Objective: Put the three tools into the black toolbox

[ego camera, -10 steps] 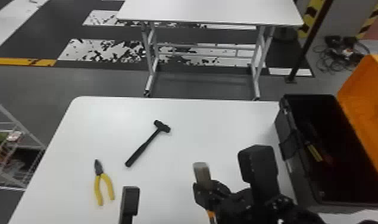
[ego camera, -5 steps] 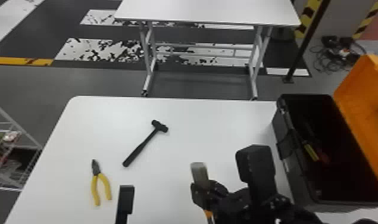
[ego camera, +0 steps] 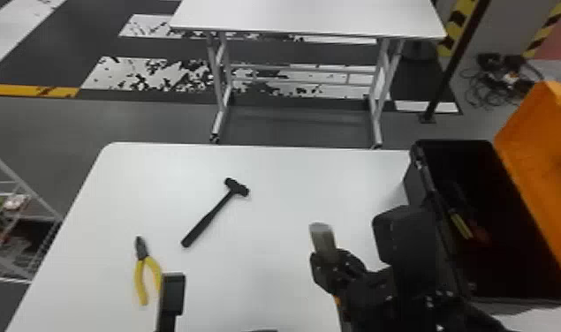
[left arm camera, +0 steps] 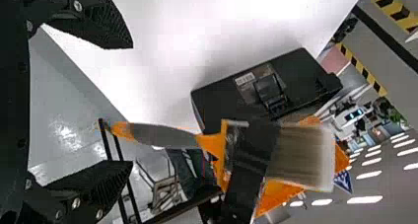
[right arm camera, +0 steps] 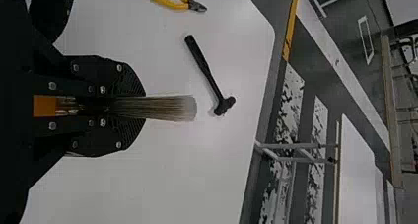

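My right gripper (ego camera: 334, 269) is shut on a brush (ego camera: 322, 240), bristles pointing away, above the table just left of the black toolbox (ego camera: 429, 190). In the right wrist view, the right gripper (right arm camera: 140, 108) clamps the brush (right arm camera: 170, 108) near its bristles. The left gripper (ego camera: 172, 296) is at the front, beside the yellow-handled pliers (ego camera: 141, 273); in the left wrist view, the left gripper (left arm camera: 132, 105) stands open, with the brush's handle (left arm camera: 167, 136) beyond its fingertips. A black hammer (ego camera: 210, 216) lies on the table, behind and right of the pliers.
The toolbox's orange lid (ego camera: 544, 176) stands raised on its right side. Inside the box lies a yellow-marked item (ego camera: 461, 226). A second white table (ego camera: 310, 17) is farther back, and a wire rack (ego camera: 23, 229) stands at the left.
The right gripper, carrying the brush, has shifted right and somewhat away from the front, closer to the toolbox. The left gripper has drifted a little left towards the pliers.
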You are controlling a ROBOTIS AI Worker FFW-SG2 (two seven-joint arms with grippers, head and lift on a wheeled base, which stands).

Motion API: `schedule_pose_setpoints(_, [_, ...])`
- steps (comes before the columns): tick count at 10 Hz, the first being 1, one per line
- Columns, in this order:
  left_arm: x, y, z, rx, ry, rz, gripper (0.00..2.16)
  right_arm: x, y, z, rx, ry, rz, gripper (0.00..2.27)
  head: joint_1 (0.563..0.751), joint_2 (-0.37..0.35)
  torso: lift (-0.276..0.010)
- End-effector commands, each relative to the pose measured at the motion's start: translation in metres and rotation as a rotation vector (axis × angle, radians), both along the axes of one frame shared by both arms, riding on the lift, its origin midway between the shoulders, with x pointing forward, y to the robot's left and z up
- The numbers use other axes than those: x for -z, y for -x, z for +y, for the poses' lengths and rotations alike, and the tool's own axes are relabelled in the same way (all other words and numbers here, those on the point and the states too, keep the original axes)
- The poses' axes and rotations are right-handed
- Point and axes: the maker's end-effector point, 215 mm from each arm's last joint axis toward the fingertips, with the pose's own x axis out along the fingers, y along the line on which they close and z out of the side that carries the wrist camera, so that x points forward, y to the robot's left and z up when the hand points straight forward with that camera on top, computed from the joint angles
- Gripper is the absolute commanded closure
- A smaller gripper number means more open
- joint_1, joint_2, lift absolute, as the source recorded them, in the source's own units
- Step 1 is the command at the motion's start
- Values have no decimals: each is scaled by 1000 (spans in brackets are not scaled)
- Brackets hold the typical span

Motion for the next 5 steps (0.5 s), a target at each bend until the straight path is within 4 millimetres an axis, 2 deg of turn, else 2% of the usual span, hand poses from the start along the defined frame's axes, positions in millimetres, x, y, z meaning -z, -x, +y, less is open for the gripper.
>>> schedule_pose_setpoints(1, [6,-7,17,-42,-29,-10,19,-25,-11,-35,49,65,-84,2243,695,-15,-51])
schedule_pose_setpoints(2, [13,-12,29,-71,-60,-11,19,-39,-18,-61,92,109,-128,2243,695,-52,-51])
schedule_pose_setpoints(3, [20,-18,42,-100,-88,-18,19,-47,-21,-78,113,137,-156,2243,695,-85,-51])
schedule_pose_setpoints(5, [36,-25,65,-151,-123,-24,19,-84,-35,-97,160,125,-259,2243,695,-101,-51])
